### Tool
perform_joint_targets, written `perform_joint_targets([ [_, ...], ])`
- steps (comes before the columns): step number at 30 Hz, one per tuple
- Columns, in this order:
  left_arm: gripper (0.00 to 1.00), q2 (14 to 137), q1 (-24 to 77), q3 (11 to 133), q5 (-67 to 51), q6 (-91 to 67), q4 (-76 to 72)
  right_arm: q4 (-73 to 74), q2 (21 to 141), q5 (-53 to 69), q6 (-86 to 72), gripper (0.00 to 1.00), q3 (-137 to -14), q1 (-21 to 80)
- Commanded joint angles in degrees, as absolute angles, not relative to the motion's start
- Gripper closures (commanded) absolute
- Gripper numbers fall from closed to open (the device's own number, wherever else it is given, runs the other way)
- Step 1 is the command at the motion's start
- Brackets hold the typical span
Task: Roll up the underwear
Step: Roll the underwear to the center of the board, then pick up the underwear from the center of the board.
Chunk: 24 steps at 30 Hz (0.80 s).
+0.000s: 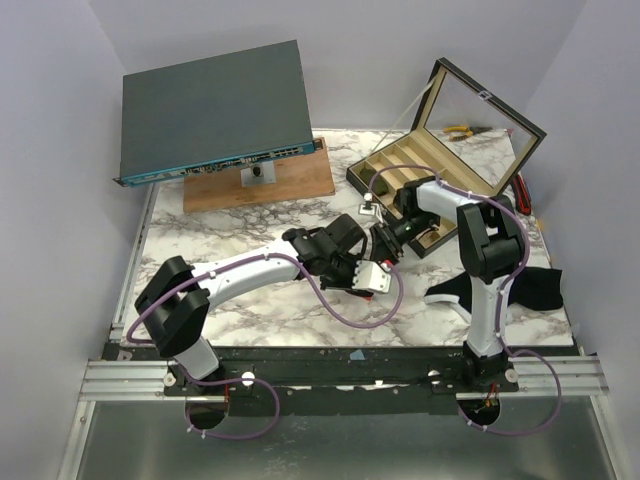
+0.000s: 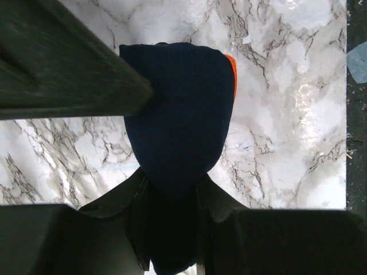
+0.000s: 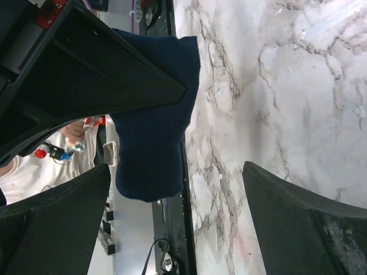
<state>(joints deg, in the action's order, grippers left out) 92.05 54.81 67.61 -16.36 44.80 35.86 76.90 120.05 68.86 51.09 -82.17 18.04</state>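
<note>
Both reaching inward: L gripper (image 2: pixel 172 220) pinches underwear (image 2: pixel 180 114), R gripper (image 3: pixel 176 166) gapes wide beside it.

The underwear (image 2: pixel 178 114) is soft dark blue cloth with a fine knit, dull, with an orange cloth edge. The table (image 2: pixel 287 114) under it looks like white and grey marble, smooth and shiny. The left gripper (image 2: pixel 169 197) is dull black plastic. At the back of the table lies a plain wood board (image 1: pixel 290 185). At the table's near edge runs a grey metal rail (image 1: pixel 130 375). On its right side a black cloth (image 1: pixel 540 285) looks soft and dull.
</note>
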Motion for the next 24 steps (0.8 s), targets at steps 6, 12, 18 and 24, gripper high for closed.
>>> perform_joint_targets([
  [6, 1.00, 94.3, 54.7, 69.8, -13.0, 45.7, 33.9, 74.7, 119.9, 69.6, 49.4, 0.00, -80.7, 21.7],
  [12, 1.00, 96.1, 54.7, 72.0, -12.1, 45.8, 34.7, 70.4, 118.8, 68.0, 46.1, 0.00, -78.5, 23.4],
  [18, 1.00, 96.3, 54.7, 72.7, -12.1, 45.4, 35.0, 69.6, 119.0, 67.9, 46.0, 0.04, -78.0, 23.7],
  [24, 1.00, 96.4, 54.7, 72.6, -11.8, 45.3, 35.0, 70.1, 119.5, 68.0, 45.8, 0.19, -78.9, 23.7],
])
